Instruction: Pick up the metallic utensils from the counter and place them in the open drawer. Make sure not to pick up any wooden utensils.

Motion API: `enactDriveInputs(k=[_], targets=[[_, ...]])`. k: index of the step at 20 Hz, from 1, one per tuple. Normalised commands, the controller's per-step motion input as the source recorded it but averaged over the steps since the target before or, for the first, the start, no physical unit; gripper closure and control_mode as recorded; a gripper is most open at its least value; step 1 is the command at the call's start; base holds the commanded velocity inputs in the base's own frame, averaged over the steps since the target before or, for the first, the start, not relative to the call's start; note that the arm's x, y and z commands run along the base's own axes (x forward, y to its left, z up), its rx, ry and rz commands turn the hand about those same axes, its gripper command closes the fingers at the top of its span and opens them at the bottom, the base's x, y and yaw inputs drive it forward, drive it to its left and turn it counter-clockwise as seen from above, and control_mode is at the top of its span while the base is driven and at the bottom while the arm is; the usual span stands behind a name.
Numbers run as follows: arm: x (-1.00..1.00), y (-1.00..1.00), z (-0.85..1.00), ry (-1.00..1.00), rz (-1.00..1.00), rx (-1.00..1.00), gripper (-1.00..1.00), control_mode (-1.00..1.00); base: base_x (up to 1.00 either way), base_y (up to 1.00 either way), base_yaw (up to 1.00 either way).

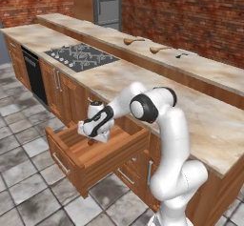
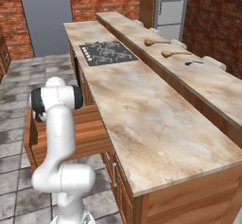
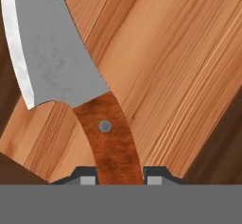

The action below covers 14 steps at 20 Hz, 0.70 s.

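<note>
- Hand view: tool (image 3: 120, 180) clamped on knife (image 3: 90, 90) by its reddish-brown handle, blade pointing away over drawer floor.
- Left base view: tool (image 1: 93, 137) low inside open drawer (image 1: 97, 156).
- Worktop (image 1: 190, 110) behind; wooden spoons (image 1: 133, 41) on far ledge w/ small dark utensil (image 1: 181, 55).

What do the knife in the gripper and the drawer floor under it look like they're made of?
Knife: the blade looks like matte grey metal with a brighter ground edge; the handle looks like reddish-brown wood with visible grain and a silver rivet. Drawer: the floor looks like light brown wood with long straight grain. The gripper is shut on the handle.
</note>
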Motion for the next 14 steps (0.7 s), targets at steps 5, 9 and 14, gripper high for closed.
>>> enactDriveInputs(k=[5,9,14], targets=[[0.16,0.00,-0.21,0.09,-0.01,0.00,1.00,-1.00,0.00,0.00,0.00],[0.21,0.01,-0.60,0.12,-0.01,-0.01,1.00,-1.00,0.00,0.00,0.00],[0.33,0.07,-0.55,0.06,-0.01,-0.03,1.00,-1.00,0.00,0.00,0.00]])
